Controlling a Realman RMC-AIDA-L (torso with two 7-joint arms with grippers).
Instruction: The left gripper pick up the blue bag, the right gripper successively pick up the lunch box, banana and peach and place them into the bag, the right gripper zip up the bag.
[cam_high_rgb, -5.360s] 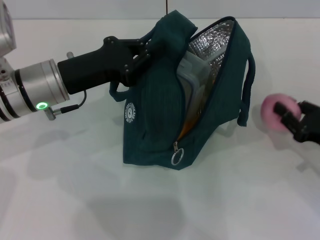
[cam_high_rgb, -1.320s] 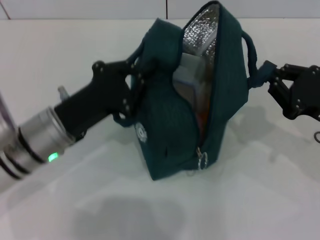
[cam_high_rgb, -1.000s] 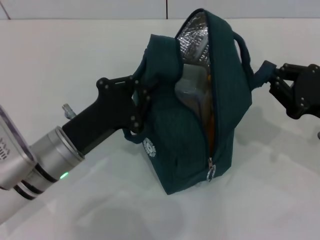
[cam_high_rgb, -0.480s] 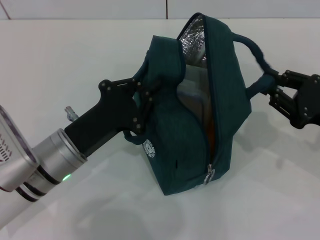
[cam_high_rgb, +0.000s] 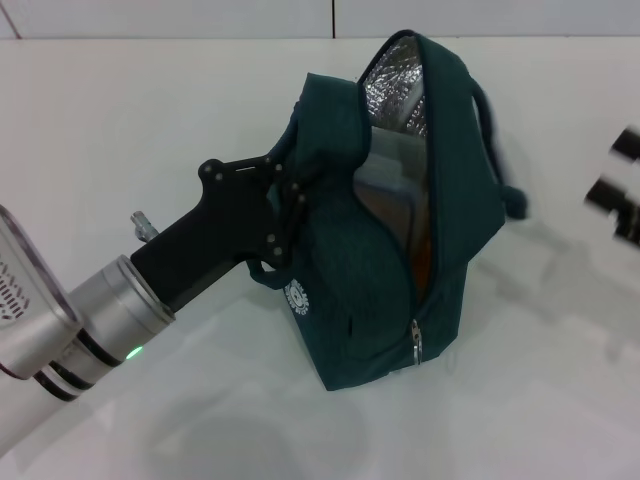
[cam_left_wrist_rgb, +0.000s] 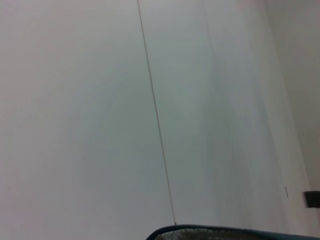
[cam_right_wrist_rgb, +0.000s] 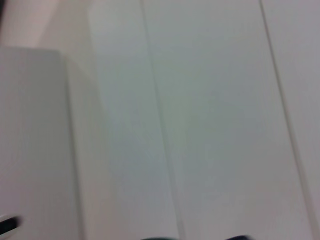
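Left gripper (cam_high_rgb: 285, 215) was clamped on the blue bag (cam_high_rgb: 400, 220) at center, lunch box (cam_high_rgb: 385, 185) + sth orange already inside. Right gripper (cam_high_rgb: 622, 190) sat blurred at 3 o'clock, can't tell its fingers tbh. Zip pull (cam_high_rgb: 415, 343) low, so zipping was left imo.

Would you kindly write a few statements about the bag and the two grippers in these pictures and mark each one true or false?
1. The left gripper grips the blue bag at its upper side. True.
2. The bag is zipped fully shut. False: its mouth gapes, showing silver lining.
3. The right gripper holds the bag's handle. False: it is off at the right edge, apart from the bag.
4. The zip pull hangs low on the bag's front. True.
5. A peach lies on the table. False: none shows there.
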